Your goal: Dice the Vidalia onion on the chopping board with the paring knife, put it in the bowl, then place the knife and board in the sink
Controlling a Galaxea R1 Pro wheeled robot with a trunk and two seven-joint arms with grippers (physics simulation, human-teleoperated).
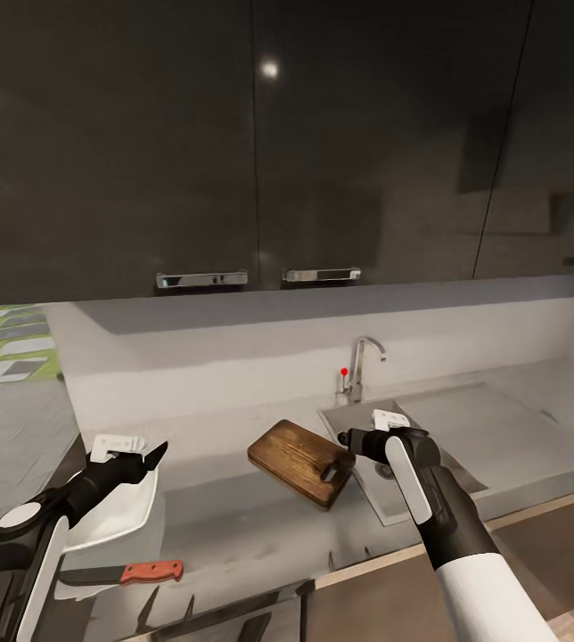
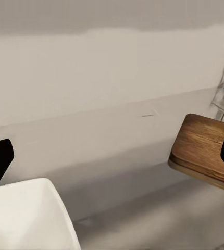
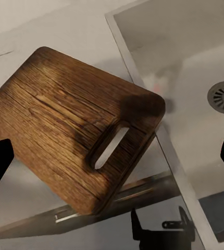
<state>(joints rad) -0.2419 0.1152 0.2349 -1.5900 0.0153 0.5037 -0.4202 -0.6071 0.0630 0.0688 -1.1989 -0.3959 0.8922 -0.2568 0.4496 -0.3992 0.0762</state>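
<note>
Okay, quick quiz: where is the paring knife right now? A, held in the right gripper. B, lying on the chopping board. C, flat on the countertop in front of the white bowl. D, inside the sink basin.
C: the paring knife lies flat on the countertop, just in front of the bowl, apart from the chopping board.

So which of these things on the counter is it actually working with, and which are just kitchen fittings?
Part of the job:
chopping board, its handle end overhanging the sink
paring knife near the counter's front edge
bowl under the left gripper
right gripper, open by the board

Just there:
faucet
upper cabinets
</note>
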